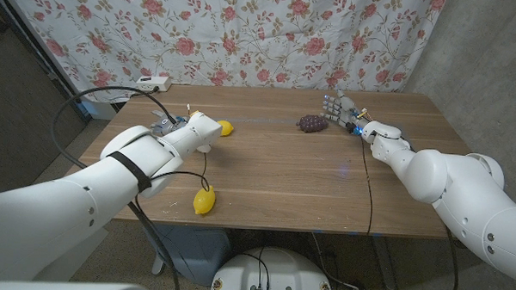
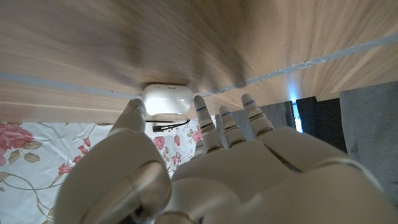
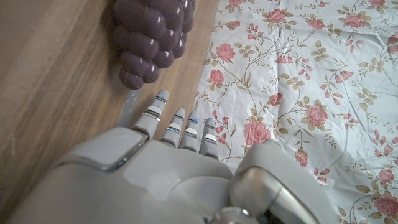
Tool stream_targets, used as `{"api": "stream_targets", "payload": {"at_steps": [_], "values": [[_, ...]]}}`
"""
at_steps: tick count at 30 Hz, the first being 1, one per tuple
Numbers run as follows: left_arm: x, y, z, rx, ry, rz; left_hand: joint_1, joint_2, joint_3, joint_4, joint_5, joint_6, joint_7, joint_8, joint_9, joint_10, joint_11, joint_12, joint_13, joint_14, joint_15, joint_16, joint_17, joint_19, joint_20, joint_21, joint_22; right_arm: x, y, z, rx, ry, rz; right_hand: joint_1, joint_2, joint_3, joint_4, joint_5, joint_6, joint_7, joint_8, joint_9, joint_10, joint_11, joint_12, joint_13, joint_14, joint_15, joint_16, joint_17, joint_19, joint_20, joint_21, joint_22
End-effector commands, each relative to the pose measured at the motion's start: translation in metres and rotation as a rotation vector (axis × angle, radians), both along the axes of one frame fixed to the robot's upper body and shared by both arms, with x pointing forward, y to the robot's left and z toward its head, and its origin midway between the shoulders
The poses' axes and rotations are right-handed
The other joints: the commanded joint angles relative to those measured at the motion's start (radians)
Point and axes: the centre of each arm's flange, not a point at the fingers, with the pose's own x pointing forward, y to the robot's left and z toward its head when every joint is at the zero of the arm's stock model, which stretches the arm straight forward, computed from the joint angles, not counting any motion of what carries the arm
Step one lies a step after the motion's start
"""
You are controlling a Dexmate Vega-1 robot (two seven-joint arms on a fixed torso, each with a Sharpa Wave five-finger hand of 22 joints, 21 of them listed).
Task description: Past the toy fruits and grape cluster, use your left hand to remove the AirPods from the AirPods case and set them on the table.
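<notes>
The white AirPods case point(image 2: 166, 99) sits on the wooden table point(image 1: 283, 176) with its lid down. My left hand point(image 2: 205, 168) reaches up to it, with the thumb tip at one side of the case and a fingertip at the other. I cannot tell whether they press on it. In the head view my left hand point(image 1: 174, 125) is at the table's far left, mostly hidden by its own wrist. The purple grape cluster point(image 1: 311, 123) lies at the far middle right. My right hand point(image 1: 341, 108) stands beside it with straight fingers, holding nothing.
A yellow toy fruit point(image 1: 226, 127) lies just right of my left wrist. A second yellow fruit point(image 1: 204, 200) lies near the front edge under my left forearm. A white device point(image 1: 153, 82) sits at the far left edge. Black cables loop along the left arm.
</notes>
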Motion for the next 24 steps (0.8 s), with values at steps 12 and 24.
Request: {"api": "stream_targets", "payload": {"at_steps": [12,24], "values": [[0.0043,0.001,0.0013,0.006,0.004,-0.026,0.024,0.021,0.015,-0.011,0.005,0.009,0.001,-0.002,0.003,0.003,-0.003,-0.004,0.007,0.003,0.003,-0.008,0.001,0.009,0.005,0.008,0.004,0.0009,0.0034,0.0042,-0.003,0.003,-0.005,0.005,-0.003,0.006,-0.003,-0.001,0.007,-0.002,-0.003,0.006,0.014,-0.001,-0.004,0.001,0.012,-0.004,-0.005,0.001,-0.002,0.007,-0.005,0.003],[0.0044,0.0006,0.0008,0.003,0.006,-0.027,0.045,0.037,0.025,-0.019,0.003,0.012,0.004,-0.002,0.003,0.003,0.001,-0.006,0.008,0.004,0.004,-0.008,0.0,0.009,0.006,0.008,0.004,0.0,0.0033,0.0056,0.003,-0.011,-0.003,0.016,-0.004,0.018,-0.01,-0.001,0.037,0.001,0.003,0.006,0.041,-0.008,0.0,0.001,0.041,-0.024,-0.002,-0.003,0.034,-0.058,0.004,0.002]]}}
